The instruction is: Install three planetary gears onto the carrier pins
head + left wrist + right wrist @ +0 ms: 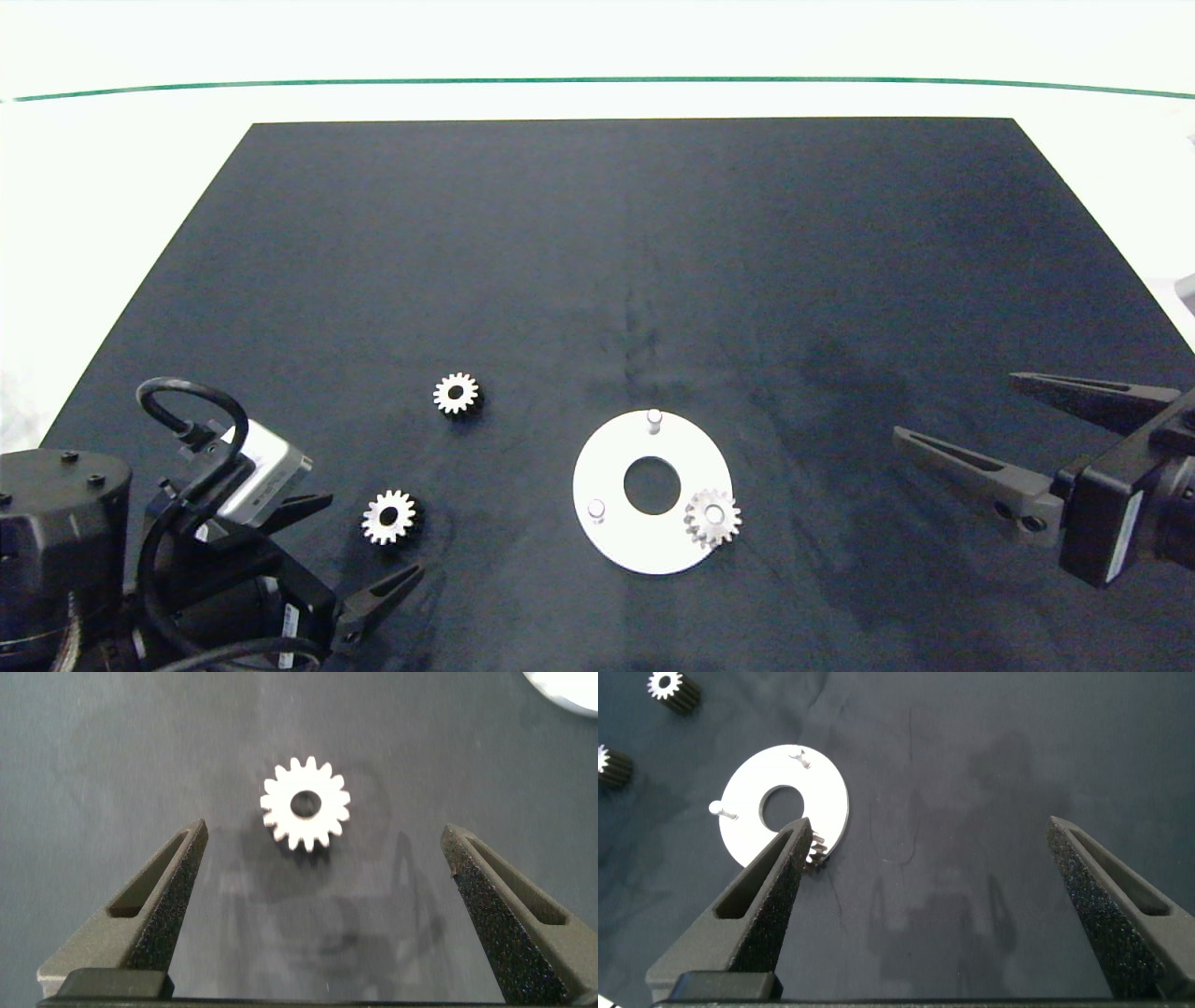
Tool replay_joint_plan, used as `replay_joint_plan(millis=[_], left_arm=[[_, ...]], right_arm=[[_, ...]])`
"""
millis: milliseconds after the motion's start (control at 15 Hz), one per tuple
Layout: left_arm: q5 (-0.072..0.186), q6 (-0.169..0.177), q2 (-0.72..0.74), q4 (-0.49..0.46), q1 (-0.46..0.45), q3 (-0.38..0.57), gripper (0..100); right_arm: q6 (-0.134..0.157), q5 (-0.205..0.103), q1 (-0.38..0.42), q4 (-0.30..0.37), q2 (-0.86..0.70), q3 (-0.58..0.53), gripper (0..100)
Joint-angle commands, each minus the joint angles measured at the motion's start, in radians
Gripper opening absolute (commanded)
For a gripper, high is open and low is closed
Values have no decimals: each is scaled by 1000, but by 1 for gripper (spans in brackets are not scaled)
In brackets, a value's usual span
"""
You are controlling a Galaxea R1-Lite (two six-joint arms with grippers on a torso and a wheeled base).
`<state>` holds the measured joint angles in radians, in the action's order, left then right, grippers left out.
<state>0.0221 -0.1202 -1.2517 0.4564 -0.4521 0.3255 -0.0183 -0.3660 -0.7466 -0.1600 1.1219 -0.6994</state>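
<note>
One gear (713, 518) sits on the disc (611, 541) (near-right pin); two gears (389, 517) lie left.

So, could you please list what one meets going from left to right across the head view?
Left claw → near loose gear → far loose gear → disc → mounted gear → right claw.

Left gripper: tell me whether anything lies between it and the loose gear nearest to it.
Nothing visible does. The left gripper is open just short of the nearest planetary gear, which lies flat on the black mat; only bare mat shows between its fingers and the gear.
</note>
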Motion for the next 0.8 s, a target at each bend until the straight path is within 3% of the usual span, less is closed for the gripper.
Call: replay_joint_plan(millis=[67, 800], left_arm=[[10, -3, -63, 50, -2, -2, 100], [45, -6, -138, 133, -31, -13, 100]], right_arm=[[0, -2, 0, -1, 2, 0, 100], [-8, 1, 0, -1, 2, 4, 100]])
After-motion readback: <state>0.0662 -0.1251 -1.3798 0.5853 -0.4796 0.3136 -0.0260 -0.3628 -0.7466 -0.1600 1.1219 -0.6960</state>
